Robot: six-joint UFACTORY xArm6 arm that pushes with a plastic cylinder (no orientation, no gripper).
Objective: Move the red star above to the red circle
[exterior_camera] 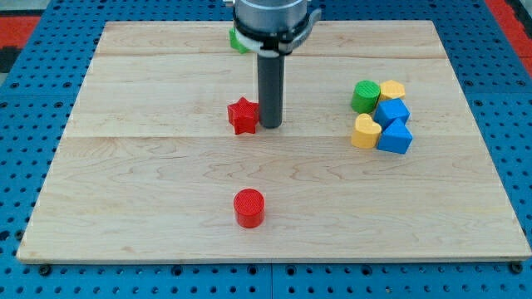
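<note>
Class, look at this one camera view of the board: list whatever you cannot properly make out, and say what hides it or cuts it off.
- Green block, camera view: mostly hidden behind the arm's housing at the view's top; shape unclear.
- Arm above the rod: cut off by the view's top edge.
- Contact between my tip and the red star: the tip sits at the star's right, but touching or a slight gap cannot be told.
- Upper yellow block: partly covered by its neighbours.

The pale wooden board (166, 174) carries a red star (242, 115) and, nearer the view's bottom, a red circle (248, 208). At the view's right cluster a green cylinder (364, 96), two yellow blocks (392, 90) and two blue blocks (393, 124).
</note>
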